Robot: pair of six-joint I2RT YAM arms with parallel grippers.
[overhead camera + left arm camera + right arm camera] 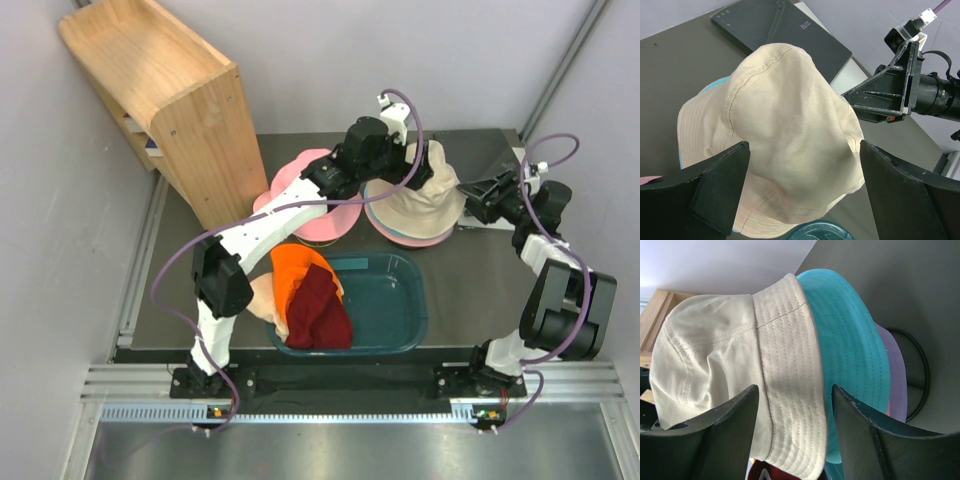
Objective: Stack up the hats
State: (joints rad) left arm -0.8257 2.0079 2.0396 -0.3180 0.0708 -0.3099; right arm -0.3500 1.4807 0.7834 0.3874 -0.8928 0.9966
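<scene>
Sitting toward the far right of the table [470, 290], the beige hat [425, 195] tops a stack, with a teal hat [850, 340] under it and a lavender hat [895, 370] below that. A thin black ring [920, 370] shows beneath the stack.

The left gripper [804, 150] hangs over the beige hat's crown, its 2 fingers spread wide, 1 on each side and holding nothing. The right gripper [795, 390] faces the stack from the right with its fingers also apart; the beige brim shows in the gap between them, and whether they touch it cannot be told.

A pink hat [305, 175] lies just left of the stack, partly under the left arm. In the dark teal tub [400, 300] at the near edge, an orange hat [295, 270] and a maroon hat [320, 315] lie on top of each other, and a peach hat [262, 295] droops over the tub's left rim. A wooden shelf [170, 90] stands at the far left.
</scene>
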